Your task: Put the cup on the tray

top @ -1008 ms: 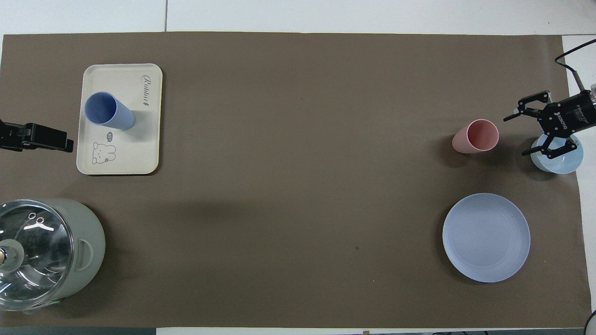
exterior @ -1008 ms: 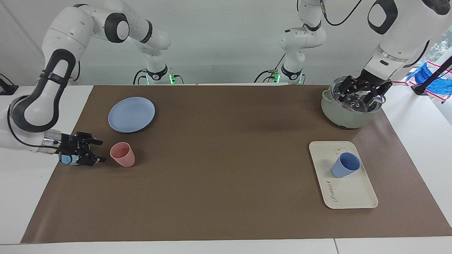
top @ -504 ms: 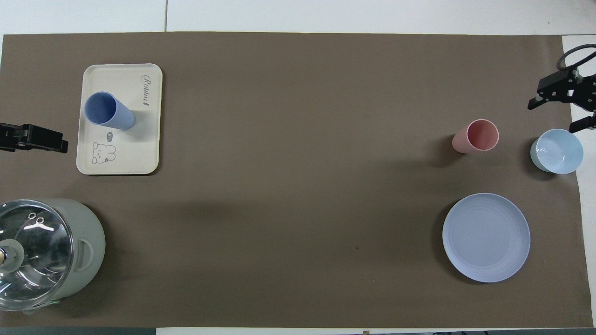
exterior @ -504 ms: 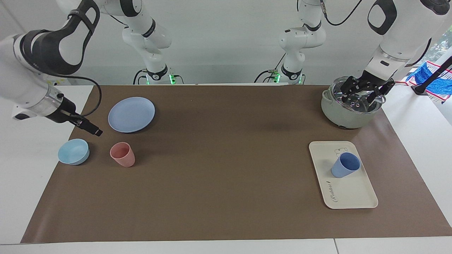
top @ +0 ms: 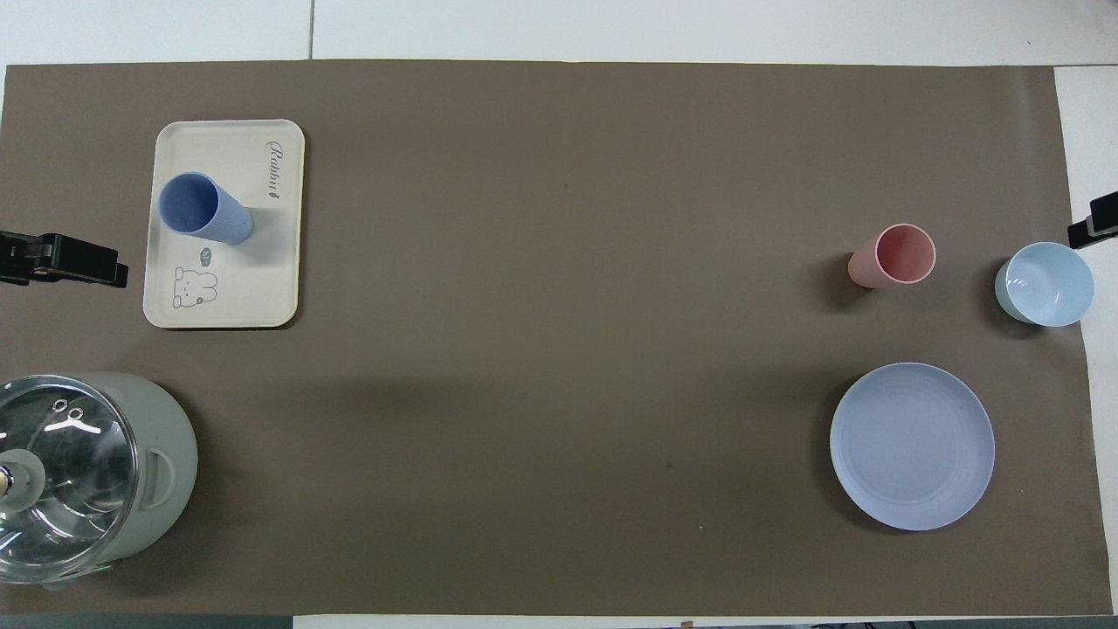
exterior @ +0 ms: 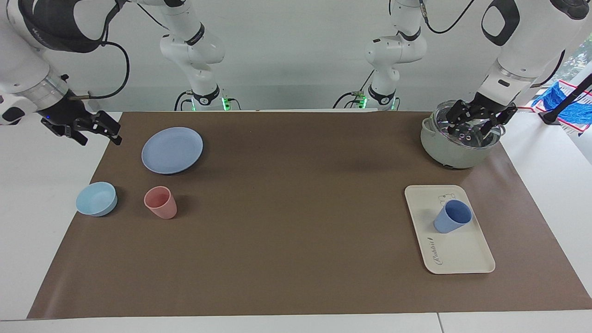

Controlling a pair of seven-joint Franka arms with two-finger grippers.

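Scanning the table, I found the whole middle of the brown mat bare, with things only at its two ends. Toward the right arm's end stood the blue plate, the pink cup and the light-blue bowl, the bowl at the mat's edge. Toward the left arm's end the pot sat nearest the robots, and the tray lay farther out.

I saw the cup standing upright on the tray, at the end with the bear drawing. My left gripper hung high near the tray, fingers spread and empty, well apart from the cup. My right gripper was raised high near the bowl and the pink cup, also spread and empty.
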